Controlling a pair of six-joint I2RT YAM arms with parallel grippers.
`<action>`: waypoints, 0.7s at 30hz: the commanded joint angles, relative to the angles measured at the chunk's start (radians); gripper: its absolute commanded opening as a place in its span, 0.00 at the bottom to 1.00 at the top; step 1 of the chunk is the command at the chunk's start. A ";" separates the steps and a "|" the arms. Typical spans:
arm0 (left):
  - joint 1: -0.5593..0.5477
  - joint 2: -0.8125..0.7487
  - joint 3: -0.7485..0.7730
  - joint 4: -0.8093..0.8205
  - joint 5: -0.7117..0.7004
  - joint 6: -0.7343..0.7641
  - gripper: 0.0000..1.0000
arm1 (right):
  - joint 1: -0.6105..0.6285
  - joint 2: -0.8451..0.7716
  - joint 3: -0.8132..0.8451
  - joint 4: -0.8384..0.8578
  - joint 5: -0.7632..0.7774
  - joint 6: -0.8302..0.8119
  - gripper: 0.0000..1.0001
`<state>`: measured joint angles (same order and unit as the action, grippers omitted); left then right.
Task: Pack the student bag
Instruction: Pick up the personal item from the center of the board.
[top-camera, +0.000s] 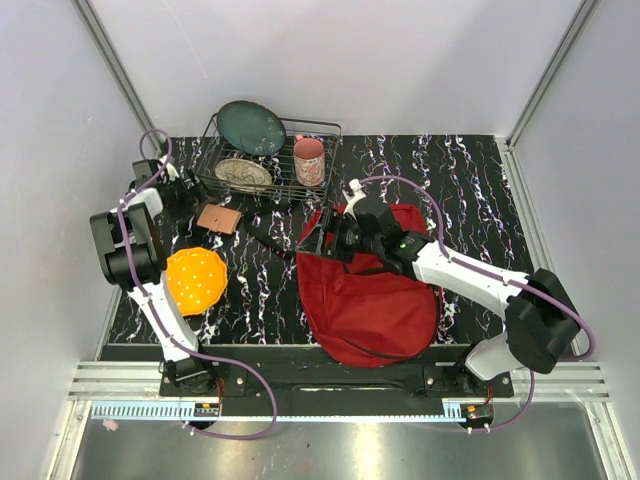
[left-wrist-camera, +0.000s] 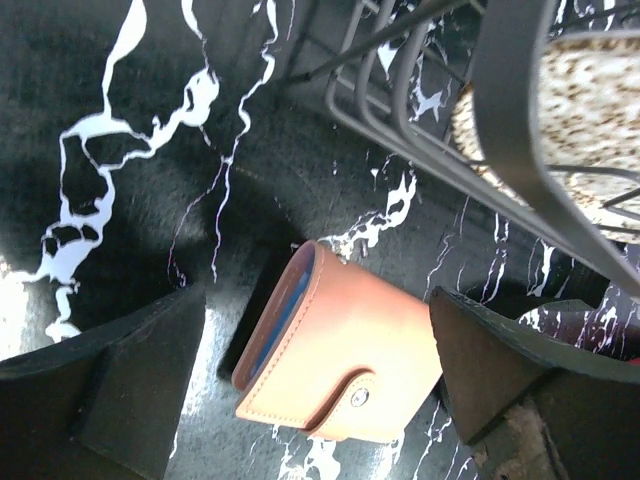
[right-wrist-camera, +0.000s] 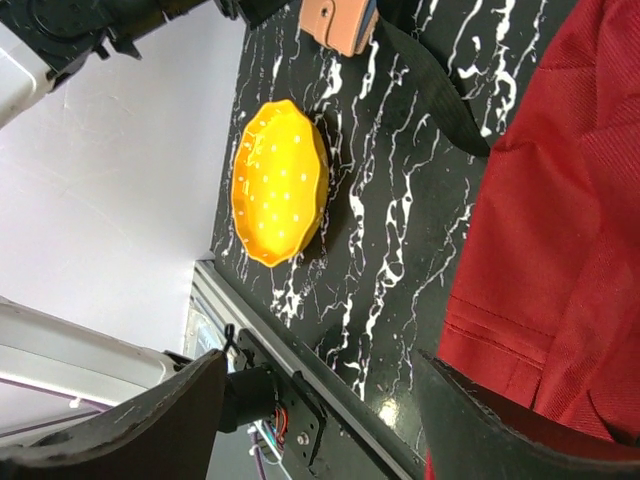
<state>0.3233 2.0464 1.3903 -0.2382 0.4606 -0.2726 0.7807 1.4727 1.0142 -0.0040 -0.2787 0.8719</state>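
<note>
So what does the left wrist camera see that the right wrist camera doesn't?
Only the left wrist: the wire rack and the speckled plate in it. Only the right wrist: the yellow dish. Both: the red student bag, the tan wallet and the black marbled table.

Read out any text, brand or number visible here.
No text can be read.
The student bag, tan wallet and yellow plate show no lettering.
Pink mug pattern: too small to tell.
Small label on the front rail: too small to read.
</note>
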 joint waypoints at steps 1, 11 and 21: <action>0.007 0.035 0.068 0.028 0.085 -0.002 0.97 | 0.003 -0.048 -0.023 0.027 0.010 0.009 0.80; -0.001 0.003 -0.020 0.050 0.087 -0.017 0.88 | 0.005 -0.060 -0.071 0.041 0.027 0.033 0.80; -0.023 -0.048 -0.111 0.069 0.101 -0.046 0.67 | 0.005 -0.037 -0.097 0.052 0.012 0.055 0.80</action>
<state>0.3161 2.0422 1.3254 -0.1673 0.5430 -0.3046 0.7807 1.4513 0.9279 0.0040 -0.2714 0.9066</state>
